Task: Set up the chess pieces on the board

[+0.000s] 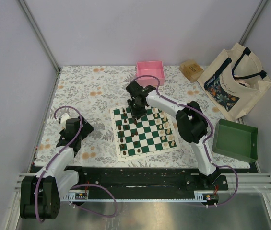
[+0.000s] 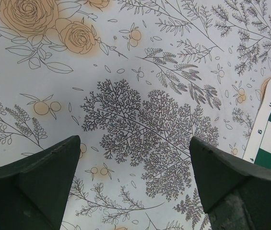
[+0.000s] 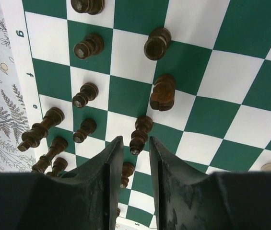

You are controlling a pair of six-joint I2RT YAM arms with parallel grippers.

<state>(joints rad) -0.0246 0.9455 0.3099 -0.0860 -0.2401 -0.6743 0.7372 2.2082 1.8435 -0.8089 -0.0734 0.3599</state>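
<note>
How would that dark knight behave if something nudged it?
The dark knight would probably tip easily, since it looks tall and narrow. It appears to be carved wood, so it is likely stiff and light. If it toppled, it might knock a neighbouring dark piece.

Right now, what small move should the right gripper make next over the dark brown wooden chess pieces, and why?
Probably close the right gripper on the dark brown bishop on the green checked board, between its fingertips: a gap shows on each side, so nothing is gripped.
</note>
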